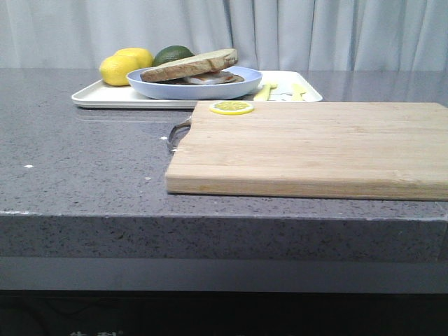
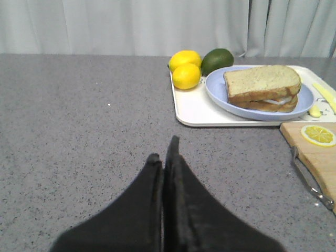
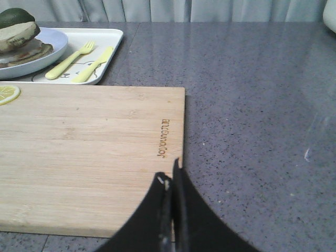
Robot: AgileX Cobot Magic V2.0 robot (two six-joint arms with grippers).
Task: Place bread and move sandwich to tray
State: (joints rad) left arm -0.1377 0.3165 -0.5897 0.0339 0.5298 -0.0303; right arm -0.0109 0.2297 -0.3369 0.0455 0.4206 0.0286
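My cutting board [image 3: 89, 152] carries burnt-in lettering near its edge. The sandwich [image 2: 262, 88] sits on its blue plate [image 2: 220, 89] on the white tray [image 2: 191, 107], well apart from my left gripper [image 2: 164, 152] and right gripper [image 3: 170, 176], both clenched empty.

We take this for a kitchen-like setting, probably a staged one. The surface [image 1: 84, 154] is grey speckled stone, like a kitchen worktop, filling the middle of the front view. On it lie a wooden cutting board [image 1: 315, 147] with a metal handle [image 1: 176, 134] and a lemon slice [image 1: 232, 107]. In the upper left sit a white tray [image 1: 105, 96], lemons [image 1: 124, 66], an avocado [image 1: 172, 54] and yellow cutlery [image 3: 79, 59]. Pale curtains [image 1: 301, 31] close off the whole background.
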